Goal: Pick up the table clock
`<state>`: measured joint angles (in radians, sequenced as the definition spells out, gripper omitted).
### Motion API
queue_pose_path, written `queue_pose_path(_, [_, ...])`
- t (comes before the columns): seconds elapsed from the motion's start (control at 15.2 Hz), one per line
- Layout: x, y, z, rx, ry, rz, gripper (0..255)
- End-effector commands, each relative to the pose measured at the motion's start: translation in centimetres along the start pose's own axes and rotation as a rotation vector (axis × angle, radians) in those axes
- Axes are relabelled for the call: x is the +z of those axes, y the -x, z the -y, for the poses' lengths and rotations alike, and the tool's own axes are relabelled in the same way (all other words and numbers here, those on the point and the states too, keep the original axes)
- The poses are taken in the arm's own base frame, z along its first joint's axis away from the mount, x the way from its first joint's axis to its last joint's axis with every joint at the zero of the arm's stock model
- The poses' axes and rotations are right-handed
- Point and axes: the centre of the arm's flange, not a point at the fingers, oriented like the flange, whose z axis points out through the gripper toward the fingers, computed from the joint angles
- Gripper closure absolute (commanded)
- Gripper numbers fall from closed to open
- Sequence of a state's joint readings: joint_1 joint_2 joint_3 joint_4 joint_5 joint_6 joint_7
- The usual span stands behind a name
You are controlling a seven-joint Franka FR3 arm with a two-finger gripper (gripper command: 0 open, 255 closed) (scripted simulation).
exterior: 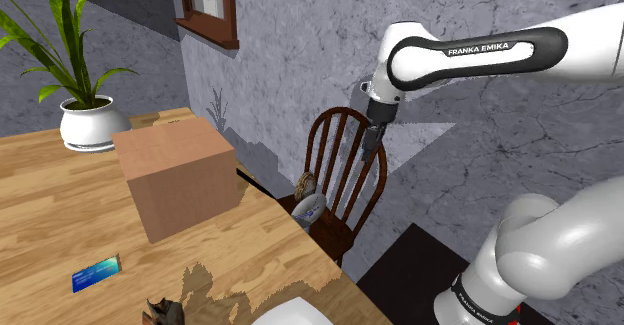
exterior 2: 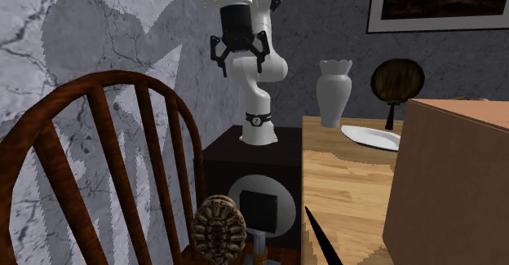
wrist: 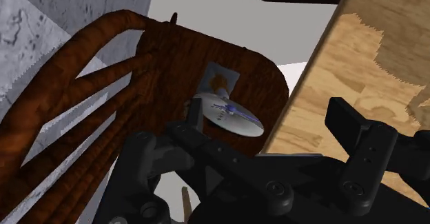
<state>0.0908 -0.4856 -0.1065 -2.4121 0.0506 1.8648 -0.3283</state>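
Table clock (exterior: 308, 199) down on the seat of the wooden chair (exterior: 335, 235), centre of the shoulder view, just beside the edge of the table (exterior: 60, 203). Off the tabletop altogether, so no reaching across the wood. Calls instead, by the look of it, for a drop between chair back and table edge.

Same clock (exterior 2: 219, 229) from behind at the lower middle of the second exterior view: round, grey, with a black square box on its back, on a small stand. In the wrist view, clock (wrist: 229, 116) showing a pale bluish face, tilted, lying ahead of the fingers and not between them.

Gripper (exterior: 371, 151) hanging well above the seat, right of centre, pointing down. Fingers plainly apart, clasping nothing, and spread wide on the gripper (exterior 2: 240, 58) at upper middle of the second exterior view. Reads as opened ready, so the round body can slip in on the way down.

Now the containers. Cardboard box (exterior: 180, 178) on the table, left of centre, closed, contents hidden. White pot (exterior: 90, 125) at upper left, holding a green plant (exterior: 60, 33). White vase (exterior 2: 334, 92) right of centre, nothing rising from its mouth. White plate (exterior 2: 371, 136) just beside it, bare where visible.
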Motion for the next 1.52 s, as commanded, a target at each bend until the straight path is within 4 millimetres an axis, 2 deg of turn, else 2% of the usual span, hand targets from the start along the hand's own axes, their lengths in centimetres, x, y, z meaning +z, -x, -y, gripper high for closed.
queue_pose_path(0.0, [2.2,-1.7,-0.5,-0.085,0.009,0.008,0])
queue_pose_path(0.53, [10.2,-8.8,-0.9,-0.407,0.043,0.044,0])
queue_pose_path(1.12, [19.6,-16.2,0.9,-0.766,0.080,0.085,0])
queue_pose_path(1.45, [22.2,-16.3,0.6,-0.766,0.080,0.085,0])
